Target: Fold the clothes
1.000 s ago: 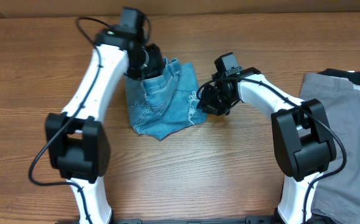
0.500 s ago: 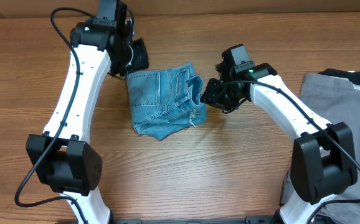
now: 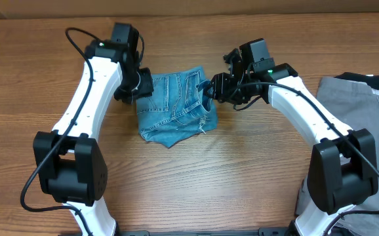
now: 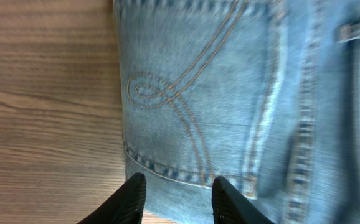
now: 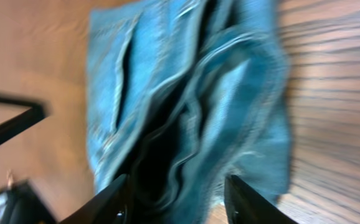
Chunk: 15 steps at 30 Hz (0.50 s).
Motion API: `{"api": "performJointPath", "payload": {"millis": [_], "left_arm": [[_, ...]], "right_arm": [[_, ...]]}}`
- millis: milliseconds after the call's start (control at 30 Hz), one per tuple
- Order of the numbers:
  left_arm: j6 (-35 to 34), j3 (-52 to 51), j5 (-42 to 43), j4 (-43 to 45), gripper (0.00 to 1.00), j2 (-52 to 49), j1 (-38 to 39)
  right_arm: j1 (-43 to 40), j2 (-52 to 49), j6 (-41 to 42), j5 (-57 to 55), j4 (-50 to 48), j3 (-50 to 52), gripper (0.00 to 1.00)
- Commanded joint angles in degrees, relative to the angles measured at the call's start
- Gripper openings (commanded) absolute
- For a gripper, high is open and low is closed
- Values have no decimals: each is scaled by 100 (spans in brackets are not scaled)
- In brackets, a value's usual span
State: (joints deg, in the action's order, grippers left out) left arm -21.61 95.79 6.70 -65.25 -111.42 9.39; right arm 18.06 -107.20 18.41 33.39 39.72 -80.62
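The clothes are light blue jeans (image 3: pixel 173 105), folded into a small square bundle on the wooden table (image 3: pixel 196 183). My left gripper (image 3: pixel 139 86) is at the bundle's left edge. In the left wrist view the gripper (image 4: pixel 177 202) has its jaws apart over the hem, below a stitched back pocket (image 4: pixel 167 99), and the denim (image 4: pixel 242 74) lies flat. My right gripper (image 3: pixel 214 88) is at the bundle's right edge. In the blurred right wrist view the gripper (image 5: pixel 180 202) stands open, its fingers either side of loose denim folds (image 5: pixel 230 93) and not pinching them.
A grey garment (image 3: pixel 363 131) lies at the table's right side, with a black item (image 3: pixel 360 77) at its top edge. Bare wood surrounds the bundle in front and to the left. Both white arms reach in from the near edge.
The jeans went from a raised heap to a flat bundle. My left gripper closed partway and moved across to the left edge. My right gripper moved up and opened wider.
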Motion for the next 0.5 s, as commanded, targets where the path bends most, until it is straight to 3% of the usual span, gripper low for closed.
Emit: {"api": "performJointPath", "payload": {"millis": [0,200,300,400,467], "left_arm": [[129,-413,-70,221,41,-2,28],[127,-992,-72,765,44,-31,28],[127,-1185,-72,890,47,-35,28],[131,-1283,-74,968,49,-35,28],[129,-1318,-74,1005,50,-35,28]], "right_arm": [[240,133,-811,925,92,-153,44],[721,133,-968,-407,782,-92,13],[870,131,-968,-935,896,-20,8],[887,136,-1036,-866,905,-31,42],[802,136,-809,-1311,903,-79,47]]}}
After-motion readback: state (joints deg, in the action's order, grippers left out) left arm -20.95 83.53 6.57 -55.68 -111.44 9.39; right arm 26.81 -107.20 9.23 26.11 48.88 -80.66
